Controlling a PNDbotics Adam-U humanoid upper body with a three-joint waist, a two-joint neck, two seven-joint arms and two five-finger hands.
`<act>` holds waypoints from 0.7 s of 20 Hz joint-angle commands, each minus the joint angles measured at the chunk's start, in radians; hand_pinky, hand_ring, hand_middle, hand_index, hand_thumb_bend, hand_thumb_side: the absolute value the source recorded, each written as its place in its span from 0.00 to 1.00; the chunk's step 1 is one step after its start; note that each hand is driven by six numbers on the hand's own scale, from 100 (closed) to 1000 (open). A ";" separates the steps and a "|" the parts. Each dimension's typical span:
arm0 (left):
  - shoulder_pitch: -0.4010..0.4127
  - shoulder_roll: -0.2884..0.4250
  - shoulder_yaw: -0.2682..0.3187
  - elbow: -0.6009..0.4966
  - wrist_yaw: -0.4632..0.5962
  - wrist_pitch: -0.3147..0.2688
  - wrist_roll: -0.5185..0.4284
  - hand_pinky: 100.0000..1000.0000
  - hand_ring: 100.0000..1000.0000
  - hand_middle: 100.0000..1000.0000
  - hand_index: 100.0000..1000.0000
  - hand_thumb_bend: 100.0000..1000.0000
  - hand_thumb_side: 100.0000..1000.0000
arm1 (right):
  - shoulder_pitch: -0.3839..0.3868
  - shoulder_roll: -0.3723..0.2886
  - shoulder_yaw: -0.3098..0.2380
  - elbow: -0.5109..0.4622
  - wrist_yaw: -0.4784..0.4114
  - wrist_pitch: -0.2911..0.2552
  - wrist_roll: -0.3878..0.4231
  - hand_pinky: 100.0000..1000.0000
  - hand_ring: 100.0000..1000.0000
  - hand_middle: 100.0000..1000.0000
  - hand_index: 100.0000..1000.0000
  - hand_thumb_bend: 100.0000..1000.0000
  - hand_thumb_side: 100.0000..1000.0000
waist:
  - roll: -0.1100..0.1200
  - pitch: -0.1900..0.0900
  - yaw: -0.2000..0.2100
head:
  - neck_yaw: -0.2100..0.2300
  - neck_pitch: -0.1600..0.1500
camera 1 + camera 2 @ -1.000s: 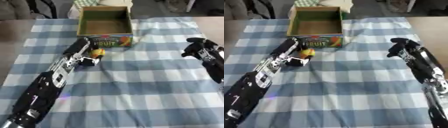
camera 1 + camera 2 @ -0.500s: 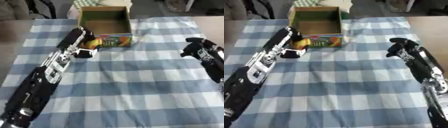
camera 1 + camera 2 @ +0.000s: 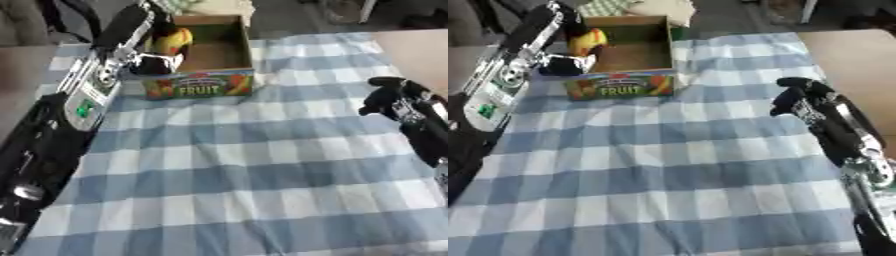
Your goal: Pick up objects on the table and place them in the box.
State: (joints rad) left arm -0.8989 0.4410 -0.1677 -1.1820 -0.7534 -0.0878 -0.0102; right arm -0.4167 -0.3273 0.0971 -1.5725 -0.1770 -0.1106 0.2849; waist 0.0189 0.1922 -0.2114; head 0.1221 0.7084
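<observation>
One small rounded yellow-orange-red object (image 3: 175, 40) is held over the left edge of the one open cardboard box (image 3: 214, 55), long axis roughly level, fingers of the left hand (image 3: 159, 55) curled round it. One blue-white checked cloth (image 3: 245, 170) covers the surface. Right hand (image 3: 801, 99) is hovering at right, fingers curled, empty.

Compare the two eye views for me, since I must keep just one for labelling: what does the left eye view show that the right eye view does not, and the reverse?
Only the left eye view shows a dark strip beyond the cloth's left edge. Only the right eye view shows the right forearm running down to the bottom edge. Both show the left hand holding the yellow and red object over the box, its fingers curled round it, the right hand curled and holding nothing, and the checked cloth.
</observation>
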 commanded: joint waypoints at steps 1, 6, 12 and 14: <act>-0.068 0.018 0.042 0.092 -0.073 -0.008 0.029 0.52 0.35 0.29 0.33 0.00 0.00 | -0.022 -0.009 0.007 -0.014 0.002 -0.003 0.012 0.66 0.52 0.50 0.78 0.00 0.53 | -0.001 -0.013 -0.014 | 0.014 -0.019; -0.146 0.013 0.097 0.256 -0.206 0.002 0.065 0.53 0.36 0.31 0.33 0.00 0.00 | -0.038 -0.002 0.025 -0.016 0.005 -0.005 0.030 0.66 0.52 0.50 0.78 0.00 0.53 | -0.001 0.000 -0.062 | 0.032 -0.041; -0.203 0.010 0.164 0.416 -0.351 0.044 0.080 0.53 0.32 0.28 0.38 0.05 0.00 | -0.049 -0.001 0.042 -0.015 0.012 -0.008 0.047 0.66 0.52 0.50 0.78 0.00 0.53 | 0.003 0.013 -0.107 | 0.045 -0.049; -0.211 0.009 0.183 0.455 -0.373 0.063 0.073 0.53 0.33 0.29 0.38 0.05 0.00 | -0.051 0.001 0.046 -0.014 0.014 -0.010 0.051 0.66 0.52 0.50 0.78 0.00 0.53 | 0.004 0.016 -0.118 | 0.049 -0.050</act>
State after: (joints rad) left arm -1.0770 0.4358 -0.0045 -0.7369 -1.1057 -0.0373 0.0606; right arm -0.4493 -0.3185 0.1431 -1.5726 -0.1676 -0.1176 0.3305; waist 0.0254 0.2237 -0.3299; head 0.1662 0.6671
